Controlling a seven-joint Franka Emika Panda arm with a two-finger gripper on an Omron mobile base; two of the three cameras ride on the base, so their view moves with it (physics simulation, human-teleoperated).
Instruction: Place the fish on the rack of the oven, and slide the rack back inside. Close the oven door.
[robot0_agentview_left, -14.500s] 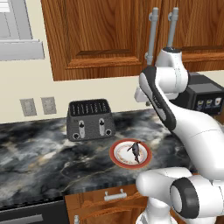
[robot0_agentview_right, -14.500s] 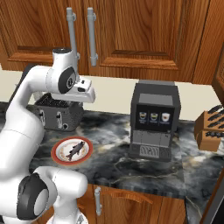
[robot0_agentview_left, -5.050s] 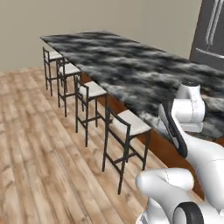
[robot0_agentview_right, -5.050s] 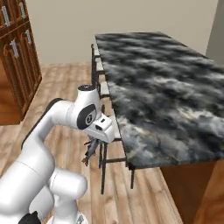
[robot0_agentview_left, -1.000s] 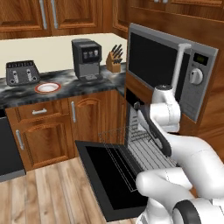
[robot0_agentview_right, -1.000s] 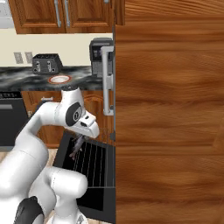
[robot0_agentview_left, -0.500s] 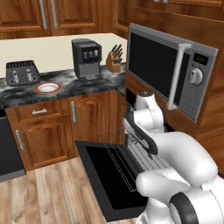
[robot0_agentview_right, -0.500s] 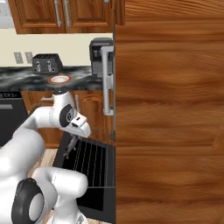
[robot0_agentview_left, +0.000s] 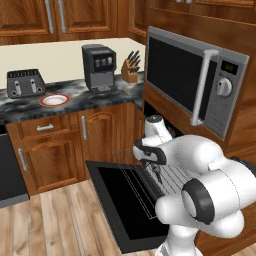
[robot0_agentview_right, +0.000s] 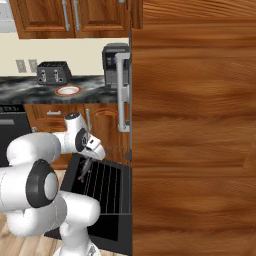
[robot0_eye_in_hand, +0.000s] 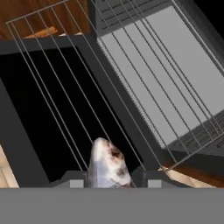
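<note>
- The hand (robot0_eye_in_hand: 109, 177) is clenched on the fish (robot0_eye_in_hand: 107, 166); in the hand view the pale, speckled end of the fish sticks out between the two finger tips.
- In the right base view the hand (robot0_agentview_right: 86, 165) points downward, with the fish (robot0_agentview_right: 84, 169) hanging from it as a slim dark shape.
- In the left base view the hand (robot0_agentview_left: 156, 172) shows just below the white wrist, with the fish (robot0_agentview_left: 157, 175) as a small dark form in its grip.
- The rack (robot0_eye_in_hand: 131, 92) lies directly below the hand, drawn out of the cavity, its parallel bars running away from the finger tips; whether the fish touches the bars cannot be told.
- The oven door (robot0_agentview_left: 125, 205) hangs open under the rack, its black glass below and beyond the hand.
- The oven (robot0_eye_in_hand: 175, 74) cavity lies ahead of the hand, its grey floor visible through the bars.
- Well apart from the hand, on the worktop (robot0_agentview_left: 75, 102), stand a red-rimmed plate (robot0_agentview_left: 54, 100), a toaster (robot0_agentview_left: 24, 83), a coffee machine (robot0_agentview_left: 99, 66) and a knife block (robot0_agentview_left: 131, 73).
- The microwave (robot0_agentview_left: 195, 82) sits above the hand.
</note>
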